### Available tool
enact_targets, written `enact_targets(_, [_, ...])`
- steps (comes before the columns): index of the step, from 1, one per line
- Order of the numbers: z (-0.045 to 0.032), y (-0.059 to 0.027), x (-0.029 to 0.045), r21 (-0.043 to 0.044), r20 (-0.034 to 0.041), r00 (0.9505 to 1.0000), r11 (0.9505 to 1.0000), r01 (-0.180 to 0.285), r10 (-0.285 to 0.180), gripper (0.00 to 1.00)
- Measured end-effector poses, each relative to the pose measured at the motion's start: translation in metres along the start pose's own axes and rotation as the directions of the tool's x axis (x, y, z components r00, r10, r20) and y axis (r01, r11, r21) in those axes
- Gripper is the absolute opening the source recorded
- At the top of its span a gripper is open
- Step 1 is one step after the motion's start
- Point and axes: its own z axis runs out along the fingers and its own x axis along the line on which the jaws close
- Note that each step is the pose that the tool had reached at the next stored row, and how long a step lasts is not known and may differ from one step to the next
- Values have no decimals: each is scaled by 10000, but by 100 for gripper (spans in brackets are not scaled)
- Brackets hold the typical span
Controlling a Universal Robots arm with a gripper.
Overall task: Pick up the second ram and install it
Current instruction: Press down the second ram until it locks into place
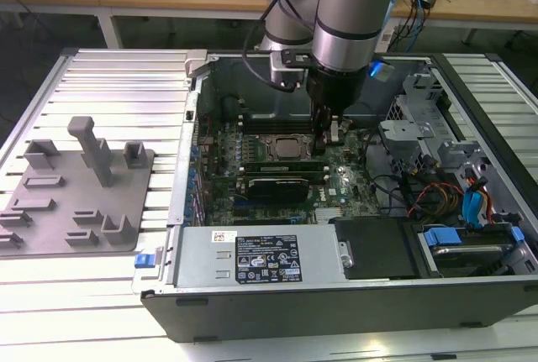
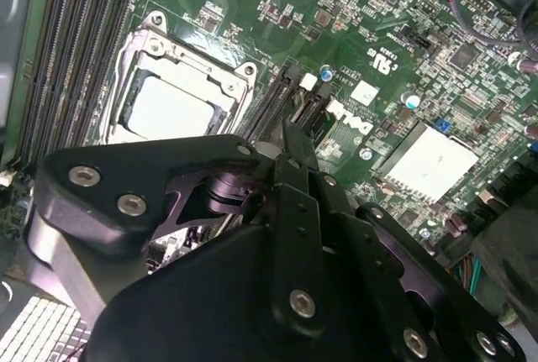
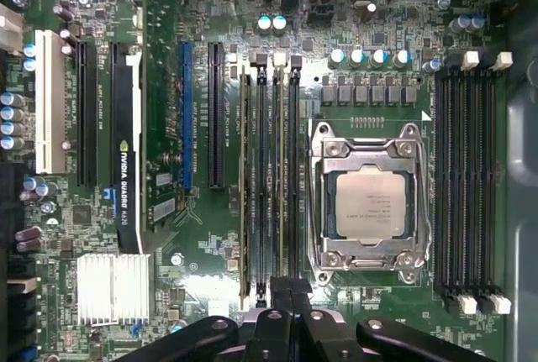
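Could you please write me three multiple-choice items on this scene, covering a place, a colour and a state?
1. Where is the gripper?
A. Over the table outside the case
B. Low over the motherboard, beside the CPU socket
C. Above the drive cables

2. What colour is the odd one among the long expansion slots?
A. Red
B. Yellow
C. Blue

3. How is the CPU socket?
A. Under a cooler
B. Uncovered, processor showing
C. Empty

Key: 1 B, the gripper hangs over the motherboard by the CPU socket; 2 C, the blue slot stands between black ones; 3 B, the processor's metal top shows.
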Motion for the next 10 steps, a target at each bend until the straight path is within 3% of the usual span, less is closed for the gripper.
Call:
enact_targets(4, [7, -4, 0, 1, -1, 10000, 10000, 1, -1, 8])
enact_targets(6, [17, -50, 0, -1, 0, 10000, 10000, 1, -1, 8])
enact_targets(8, [83, -55, 0, -2, -1, 10000, 10000, -2, 2, 8])
enact_targets(10, [100, -56, -1, -1, 1, 10000, 10000, 0, 0, 8])
